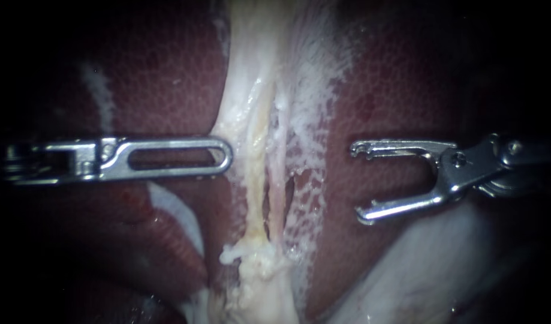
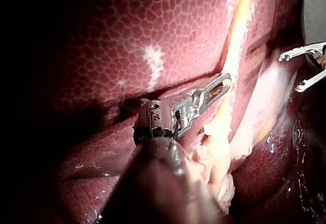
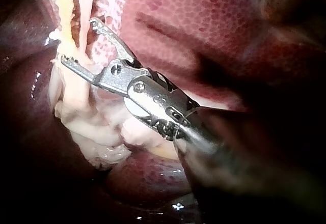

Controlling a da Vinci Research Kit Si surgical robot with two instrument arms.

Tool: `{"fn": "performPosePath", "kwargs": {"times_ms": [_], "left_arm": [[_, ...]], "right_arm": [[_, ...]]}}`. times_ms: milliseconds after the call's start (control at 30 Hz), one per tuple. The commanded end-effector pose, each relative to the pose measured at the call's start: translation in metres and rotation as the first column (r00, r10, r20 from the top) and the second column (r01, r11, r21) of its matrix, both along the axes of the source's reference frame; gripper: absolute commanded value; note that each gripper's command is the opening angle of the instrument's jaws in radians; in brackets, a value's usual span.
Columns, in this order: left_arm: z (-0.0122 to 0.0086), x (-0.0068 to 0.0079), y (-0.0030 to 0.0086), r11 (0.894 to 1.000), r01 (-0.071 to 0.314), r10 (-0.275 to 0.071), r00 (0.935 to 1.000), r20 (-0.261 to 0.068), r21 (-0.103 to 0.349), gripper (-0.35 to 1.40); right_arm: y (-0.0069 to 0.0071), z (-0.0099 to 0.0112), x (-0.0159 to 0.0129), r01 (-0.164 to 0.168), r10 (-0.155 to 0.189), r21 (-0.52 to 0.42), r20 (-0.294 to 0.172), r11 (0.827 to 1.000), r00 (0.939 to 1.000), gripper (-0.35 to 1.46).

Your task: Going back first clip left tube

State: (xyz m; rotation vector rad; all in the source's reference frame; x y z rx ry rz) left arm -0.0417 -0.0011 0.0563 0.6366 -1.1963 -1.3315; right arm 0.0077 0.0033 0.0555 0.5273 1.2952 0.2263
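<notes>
Right instrument (image 1: 357,182): tool wide open, empty, clear of tissue. Left tube (image 1: 255,162) ahead of tool tips, apart from them; no clip discernible on it. Left instrument (image 1: 228,157): tool shut, tip just beside tube, far side. Risk on retraction: hooked tips snagging webbed tissue (image 1: 308,180) betw. tool and tube if path drifts fwd; scraping liver (image 1: 167,78) below if dipped.

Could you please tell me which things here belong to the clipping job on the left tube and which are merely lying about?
Belong to the job:
left tube
right instrument, open and empty, off to the side of the tubes
left instrument, tip beside that tube

Just lying about:
liver
right tube
pale webbed tissue
</notes>
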Motion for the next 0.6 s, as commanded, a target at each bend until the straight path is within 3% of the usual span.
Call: {"fn": "performPosePath", "kwargs": {"times_ms": [33, 600], "left_arm": [[0.0001, -0.0001, 0.0001, 1.0, 0.001, -0.001, 1.0, 0.001, 0.002, -0.35], [0.0004, -0.0002, 0.0001, 1.0, 0.001, -0.001, 1.0, 0.001, 0.001, -0.35]], "right_arm": [[0.0, 0.0, 0.0, 0.001, -0.001, 0.0, 0.0, 1.0, 1.0, 0.6], [0.0, 0.0001, 0.0, 0.001, -0.001, -0.001, 0.0, 1.0, 1.0, 0.6]]}}
